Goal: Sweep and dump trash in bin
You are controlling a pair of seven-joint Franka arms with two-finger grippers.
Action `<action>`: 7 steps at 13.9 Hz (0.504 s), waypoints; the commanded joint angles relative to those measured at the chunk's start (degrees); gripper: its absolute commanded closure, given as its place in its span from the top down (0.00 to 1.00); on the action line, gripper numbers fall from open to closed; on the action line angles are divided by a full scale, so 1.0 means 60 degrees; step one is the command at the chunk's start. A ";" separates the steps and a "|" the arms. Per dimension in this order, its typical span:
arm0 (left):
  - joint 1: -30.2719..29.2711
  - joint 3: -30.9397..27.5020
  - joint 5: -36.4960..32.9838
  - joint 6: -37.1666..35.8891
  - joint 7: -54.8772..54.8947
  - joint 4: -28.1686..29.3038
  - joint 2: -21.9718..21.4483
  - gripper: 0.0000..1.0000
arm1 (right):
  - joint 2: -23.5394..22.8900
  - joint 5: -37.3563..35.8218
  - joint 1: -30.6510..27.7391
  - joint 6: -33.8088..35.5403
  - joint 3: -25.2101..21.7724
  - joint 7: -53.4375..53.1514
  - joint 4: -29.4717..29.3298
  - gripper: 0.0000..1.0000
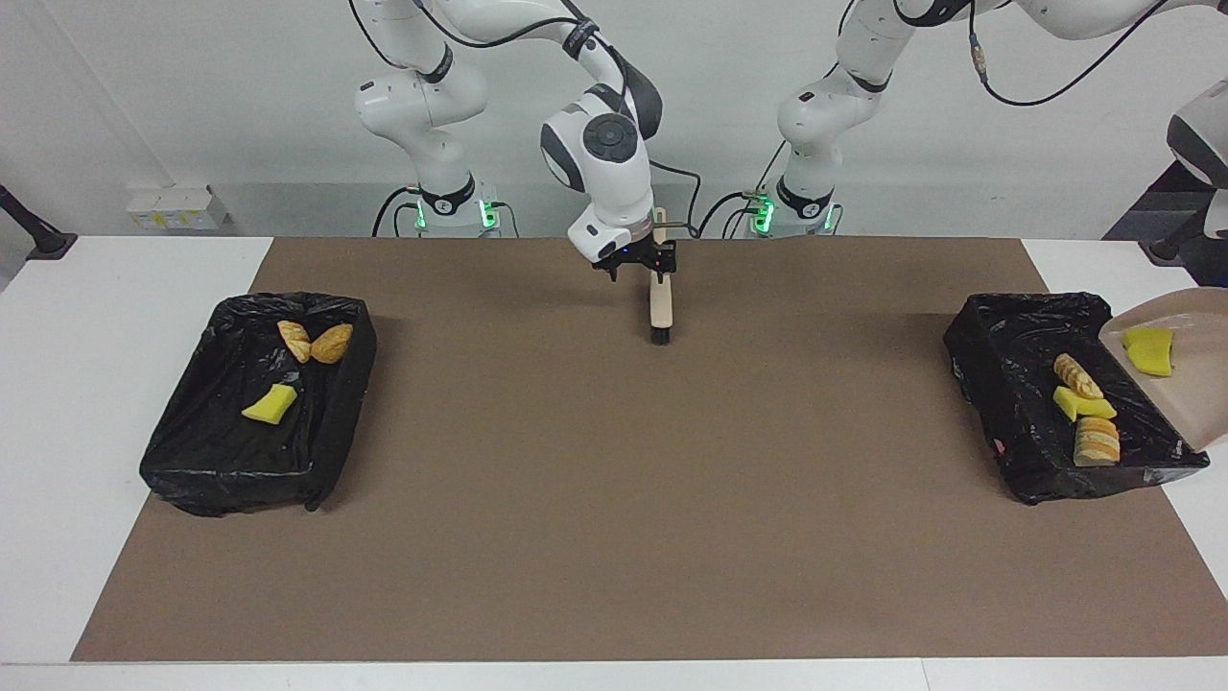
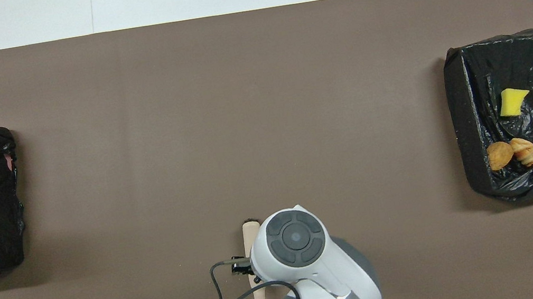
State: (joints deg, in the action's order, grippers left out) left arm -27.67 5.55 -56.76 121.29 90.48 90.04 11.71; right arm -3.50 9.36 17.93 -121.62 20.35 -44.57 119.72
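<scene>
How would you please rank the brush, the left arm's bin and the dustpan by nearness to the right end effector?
1. brush, under the right end effector.
2. bin, at the left arm's end.
3. dustpan, tilted over that bin's outer rim.

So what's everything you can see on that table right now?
Table: one, white.
Mat: one, brown, on the table.
Bins: two, black-lined, one at the right arm's end, one at the left arm's end.
Right-end scraps: three, two tan bread chunks, one yellow sponge, in that bin.
Left-end scraps: three, two bread, one yellow sponge, in that bin.
Dustpan: one, beige, tilted over the left-end bin, one yellow sponge piece on it.
Brush: one, beige, black bristles, lying on the mat.
Right gripper: open, over the brush handle.
Left gripper: out of view.
</scene>
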 commanded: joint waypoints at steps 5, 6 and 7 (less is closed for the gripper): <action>0.1167 -0.0090 -0.1656 -0.0219 0.0258 -0.0154 -0.0281 0.00 | 0.0291 -0.1091 -0.2939 0.0100 0.0095 0.1199 -0.0673 1.00; 0.1314 -0.0090 -0.1701 -0.0466 0.0112 -0.0154 -0.0281 0.00 | 0.0291 -0.1091 -0.3335 0.0172 0.0095 0.1521 -0.0936 1.00; 0.1431 -0.0104 -0.1716 -0.0744 -0.0179 -0.0154 -0.0296 0.00 | 0.0291 -0.1120 -0.3702 0.0405 0.0081 0.1844 -0.1142 1.00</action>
State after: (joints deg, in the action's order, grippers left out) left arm -21.04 5.76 -65.38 119.64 91.23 89.44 10.36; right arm -1.90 3.57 -0.36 -121.38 20.02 -36.61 115.62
